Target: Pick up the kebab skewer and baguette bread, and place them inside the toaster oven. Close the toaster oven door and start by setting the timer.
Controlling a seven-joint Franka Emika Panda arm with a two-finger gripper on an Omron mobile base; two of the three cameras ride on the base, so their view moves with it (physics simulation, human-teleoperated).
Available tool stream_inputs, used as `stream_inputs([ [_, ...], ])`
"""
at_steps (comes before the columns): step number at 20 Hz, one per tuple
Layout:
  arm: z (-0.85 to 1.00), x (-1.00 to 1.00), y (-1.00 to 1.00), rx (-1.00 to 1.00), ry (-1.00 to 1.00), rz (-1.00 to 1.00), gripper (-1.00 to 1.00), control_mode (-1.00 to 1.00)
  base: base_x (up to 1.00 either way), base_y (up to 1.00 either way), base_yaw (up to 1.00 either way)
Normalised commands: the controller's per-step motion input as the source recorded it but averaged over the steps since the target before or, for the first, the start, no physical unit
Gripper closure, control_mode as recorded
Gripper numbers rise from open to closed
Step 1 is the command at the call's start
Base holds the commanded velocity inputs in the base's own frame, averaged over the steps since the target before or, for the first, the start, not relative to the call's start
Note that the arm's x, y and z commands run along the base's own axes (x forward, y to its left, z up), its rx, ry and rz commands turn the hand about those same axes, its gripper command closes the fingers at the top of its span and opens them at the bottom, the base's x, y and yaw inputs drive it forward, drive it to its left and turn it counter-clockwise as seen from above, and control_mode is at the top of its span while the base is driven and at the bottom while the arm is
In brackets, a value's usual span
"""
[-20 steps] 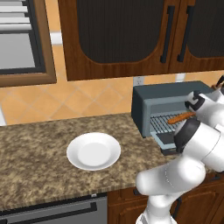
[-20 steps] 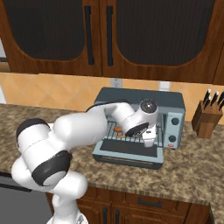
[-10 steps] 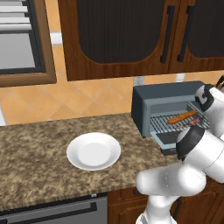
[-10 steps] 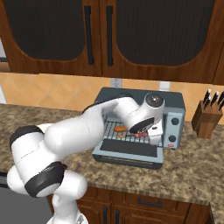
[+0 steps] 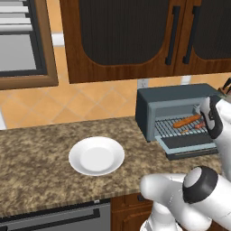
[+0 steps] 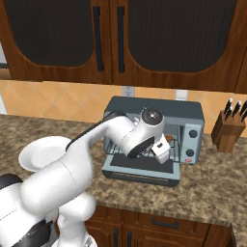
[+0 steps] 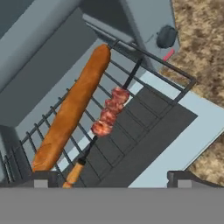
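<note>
End effector (image 7: 109, 179) spread wide, nothing in it, parked right at the oven (image 5: 169, 106) mouth

Baguette (image 7: 72, 107) and skewer (image 7: 107, 118) both lie on the oven's rack (image 7: 131, 87), side by side, skewer nearer the knobs (image 7: 166, 36). The door (image 7: 192, 131) hangs open below the rack. Off to the oven's left on the desk (image 5: 40, 149) sits a white plate (image 5: 96, 155).
</note>
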Motion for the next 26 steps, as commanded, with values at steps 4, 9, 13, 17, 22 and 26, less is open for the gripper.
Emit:
stream_inputs([
  [4, -0.08, 0.00, 0.38, -0.31, -0.06, 0.30, -1.00, -1.00, 0.00, 0.00, 0.00],
  [9, -0.18, -0.18, -0.27, -0.14, -0.19, 0.31, -1.00, -1.00, 0.00, 0.00, 0.00],
  [13, -0.23, -0.01, -0.21, -0.11, -0.15, 0.35, -1.00, -1.00, 0.00, 0.00, 0.00],
  [17, -0.09, 0.00, 0.00, -0.12, -0.10, 0.22, -1.00, -1.00, 0.00, 0.00, 0.00],
  [22, -0.09, 0.00, 0.03, -0.12, -0.04, 0.03, -1.00, -1.00, 0.00, 0.00, 0.00],
  [26, -0.05, 0.00, 0.05, -0.12, -0.02, 0.00, -1.00, -1.00, 0.00, 0.00, 0.00],
])
